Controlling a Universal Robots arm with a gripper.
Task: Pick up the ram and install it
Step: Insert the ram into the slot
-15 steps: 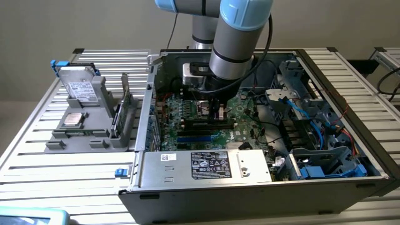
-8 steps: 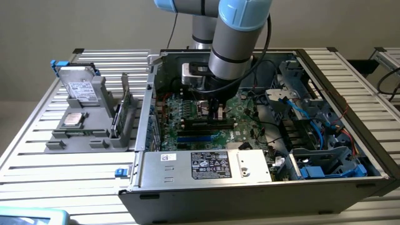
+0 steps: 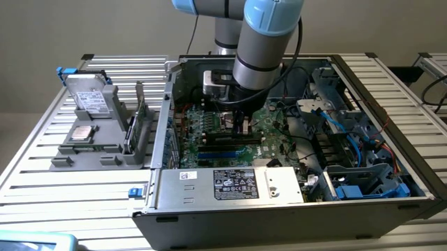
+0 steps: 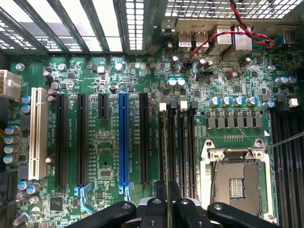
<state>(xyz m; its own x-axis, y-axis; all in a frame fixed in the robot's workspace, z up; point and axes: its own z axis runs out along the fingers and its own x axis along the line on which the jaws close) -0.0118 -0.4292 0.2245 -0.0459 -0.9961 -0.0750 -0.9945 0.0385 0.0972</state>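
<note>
**A:** Where is the ram (image 4: 167,198)?

**B:** In the gripper (image 4: 167,189), down inside the open computer case (image 3: 279,225). The two black fingers are pinched nearly together on a thin board seen edge-on, which I take to be the stick.

**A:** Why is it held edge-on?

**B:** I'd say because a memory slot takes the card by its long bottom edge. Held upright, with its length running the same way as the slot, the contacts face the board.

**A:** Which slot?

**B:** Take the empty processor socket (image 4: 236,183) as the mark. A bank of black memory slots (image 4: 176,142) runs just beside it, between the socket and the blue expansion slot (image 4: 123,137). The stick sits in line with the slot of that bank farthest from the socket.

**A:** Is it seated?

**B:** I cannot tell. The fingers hide the place where card and slot would meet. In the exterior view the gripper hangs low over the motherboard, close to it.

**A:** Why grip so near the middle?

**B:** Probably so that any push spreads evenly along the card and neither end tips. It also keeps the fingers off the white latches (image 4: 163,107) at the slot end.

**A:** And the socket is bare?

**B:** Yes, its frame is empty. A square silver chip (image 3: 82,133) lies well away from the socket, on the grey holder (image 3: 70,157) outside the case.
</note>
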